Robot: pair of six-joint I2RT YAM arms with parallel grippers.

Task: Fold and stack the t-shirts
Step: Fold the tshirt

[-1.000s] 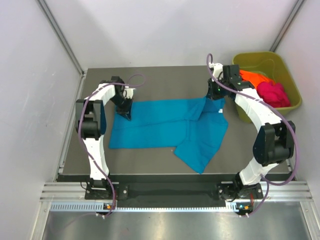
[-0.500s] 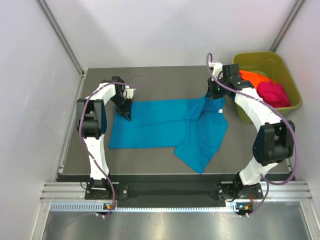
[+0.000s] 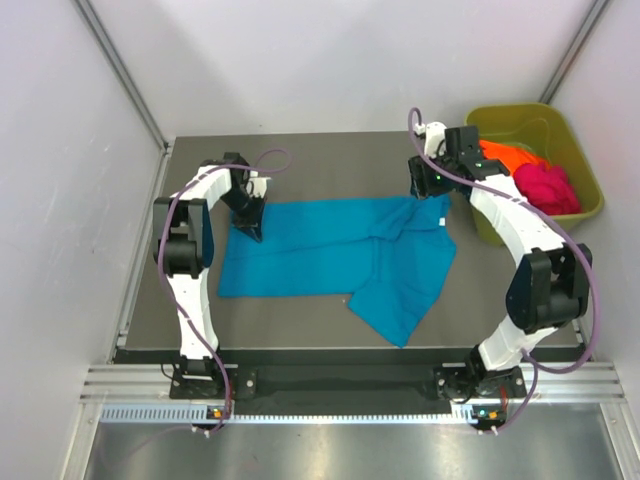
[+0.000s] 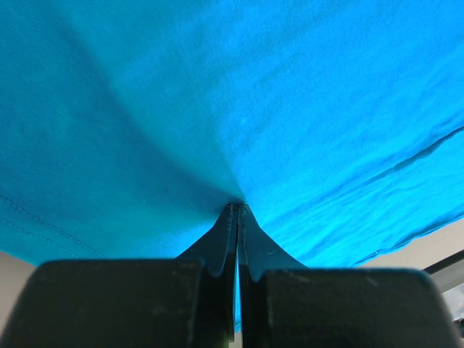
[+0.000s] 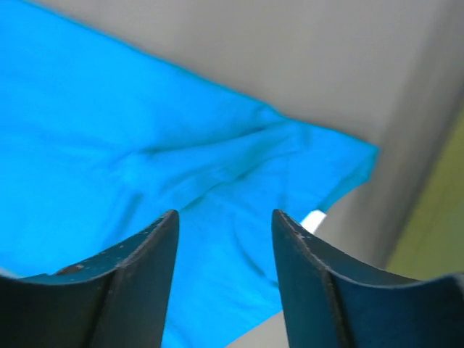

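Note:
A teal-blue t-shirt [image 3: 330, 255] lies spread on the dark table, its near right part folded into a point. My left gripper [image 3: 250, 228] is shut on the shirt's far left corner; in the left wrist view the cloth [image 4: 217, 109] is pinched between the closed fingertips [image 4: 230, 217]. My right gripper [image 3: 428, 190] hovers open well above the shirt's far right corner, with nothing between its fingers; in its wrist view the cloth [image 5: 181, 181] and a small white label [image 5: 313, 220] lie below. Orange [image 3: 510, 157] and magenta-pink [image 3: 547, 187] t-shirts sit in the tub.
An olive-green plastic tub [image 3: 575, 135] stands off the table's far right corner, close to my right arm. Bare dark table [image 3: 300, 165] shows behind the shirt and along its near edge. White walls enclose the table on three sides.
My right gripper has opened, let go of the shirt's far right corner and lifted slightly. The corner now lies flatter. The left gripper has not moved.

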